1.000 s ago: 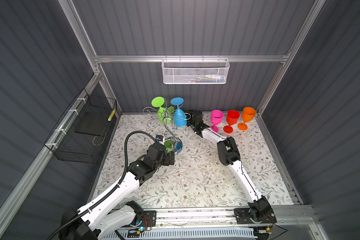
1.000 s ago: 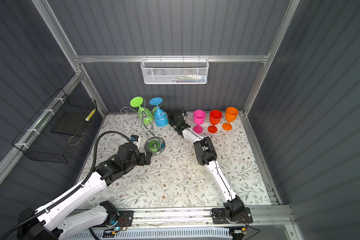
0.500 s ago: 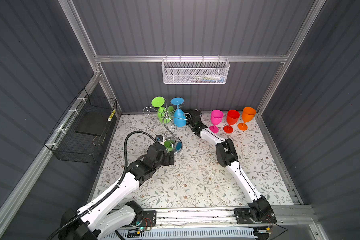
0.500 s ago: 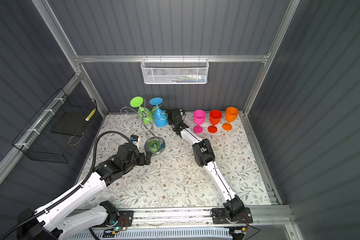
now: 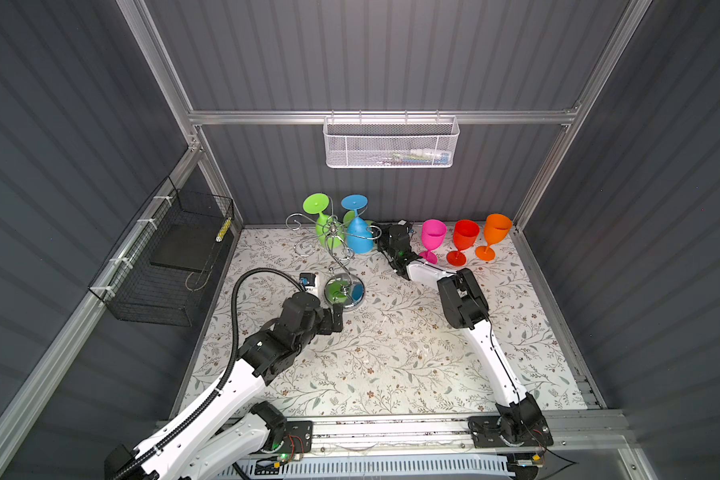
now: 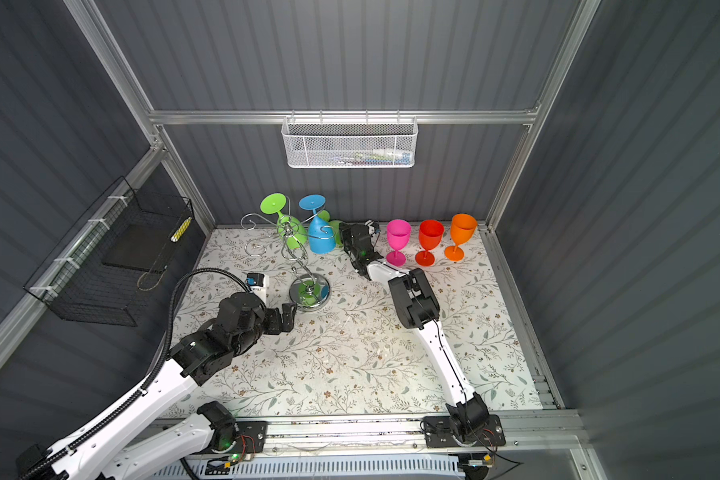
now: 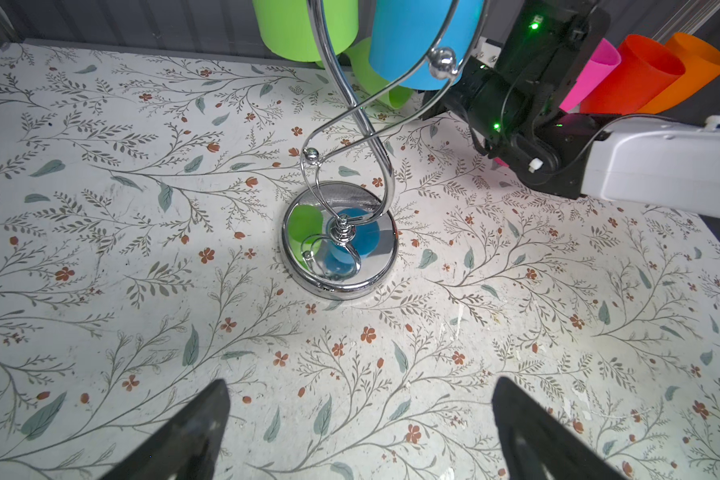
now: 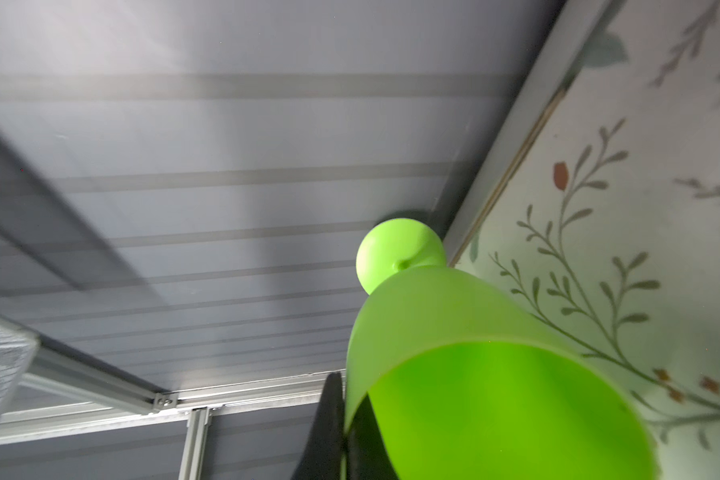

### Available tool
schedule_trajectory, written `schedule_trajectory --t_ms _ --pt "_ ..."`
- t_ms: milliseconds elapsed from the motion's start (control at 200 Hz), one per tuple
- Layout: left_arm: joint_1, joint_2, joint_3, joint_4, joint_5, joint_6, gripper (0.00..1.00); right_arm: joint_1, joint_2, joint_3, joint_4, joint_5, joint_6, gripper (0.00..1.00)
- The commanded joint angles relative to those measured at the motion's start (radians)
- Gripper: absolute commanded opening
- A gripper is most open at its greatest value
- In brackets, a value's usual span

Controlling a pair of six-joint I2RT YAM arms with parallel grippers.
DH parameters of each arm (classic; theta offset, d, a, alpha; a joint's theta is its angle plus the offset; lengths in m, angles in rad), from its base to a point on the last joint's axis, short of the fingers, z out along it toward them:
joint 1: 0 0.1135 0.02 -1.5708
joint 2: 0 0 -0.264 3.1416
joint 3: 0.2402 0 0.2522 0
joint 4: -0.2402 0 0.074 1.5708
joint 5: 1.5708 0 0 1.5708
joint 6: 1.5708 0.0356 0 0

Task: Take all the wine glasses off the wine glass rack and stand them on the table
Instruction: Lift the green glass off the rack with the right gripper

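The chrome wine glass rack [image 5: 345, 291] [image 6: 309, 293] [image 7: 341, 249] stands at the back left of the floral mat. A green wine glass [image 5: 321, 226] and a blue one [image 5: 359, 239] [image 7: 416, 41] hang upside down from it. A third, lime-green wine glass [image 8: 474, 374] [image 7: 375, 79] [image 6: 336, 231] sits behind the blue one. My right gripper [image 8: 344, 399] [image 5: 381, 237] is shut on its rim, one finger inside the bowl. Whether its foot still hangs on a rack arm is hidden. My left gripper [image 7: 358, 386] [image 5: 329, 307] is open and empty, well above the mat just in front of the rack's base.
Pink [image 5: 432, 237], red [image 5: 464, 239] and orange [image 5: 495, 230] glasses stand upright along the back wall right of my right arm. A white mesh basket [image 5: 391, 145] hangs on the back wall. A black wire basket [image 5: 163, 266] hangs on the left wall.
My right gripper has closed on the lime-green glass's rim and shifted slightly up and away from the rack. The left arm has drawn back slightly to the left.
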Motion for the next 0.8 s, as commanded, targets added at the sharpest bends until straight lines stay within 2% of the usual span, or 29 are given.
schedule_trajectory --t_ms 0,130,635,795 --pt "0.006 -0.01 -0.012 -0.031 0.016 -0.021 0.99 0.001 -0.054 -0.092 0.171 0.02 -0.01 0.0" --pt "0.006 -0.011 -0.001 -0.04 0.03 -0.021 0.98 0.001 -0.11 -0.199 0.254 0.03 -0.017 0.0" --pt "0.005 -0.057 0.025 -0.098 0.08 -0.068 0.98 -0.027 -0.401 -0.605 0.32 -0.001 -0.113 0.0" --pt "0.005 -0.051 0.045 -0.115 0.099 -0.057 0.98 -0.028 -0.499 -0.668 0.201 -0.045 -0.136 0.0"
